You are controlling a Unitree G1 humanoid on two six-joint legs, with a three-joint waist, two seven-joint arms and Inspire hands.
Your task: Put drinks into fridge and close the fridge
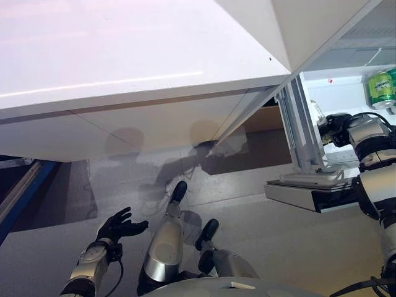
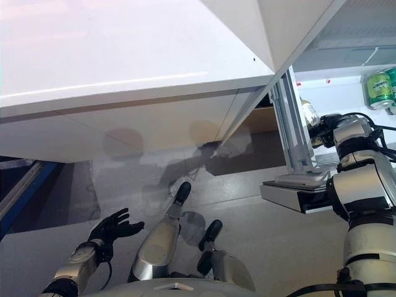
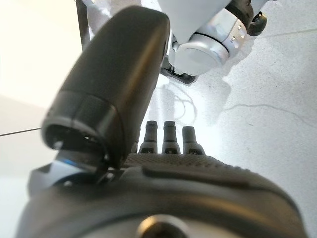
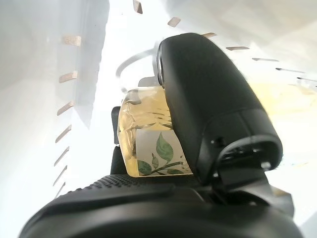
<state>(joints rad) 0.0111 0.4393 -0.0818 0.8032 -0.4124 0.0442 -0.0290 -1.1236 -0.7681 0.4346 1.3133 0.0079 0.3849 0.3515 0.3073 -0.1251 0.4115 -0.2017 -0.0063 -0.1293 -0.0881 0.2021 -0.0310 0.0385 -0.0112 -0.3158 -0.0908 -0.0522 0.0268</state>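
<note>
My right hand (image 1: 337,128) is inside the open fridge (image 1: 346,74), shut on a clear drink bottle (image 4: 143,134) of pale yellow liquid with a white leaf-printed label. The bottle also shows past the hand in the left eye view (image 1: 318,114), near the fridge's left wall. Green cans (image 1: 382,90) stand on the drawer floor at the fridge's upper right. A white countertop fills the upper left. My left hand (image 1: 119,226) hangs low at the lower left over the floor, open and empty.
The drawer's front edge (image 1: 309,189) juts out at the fridge's bottom, just below my right arm. A blue frame (image 1: 21,189) stands at the far left. The grey floor (image 1: 278,247) lies below.
</note>
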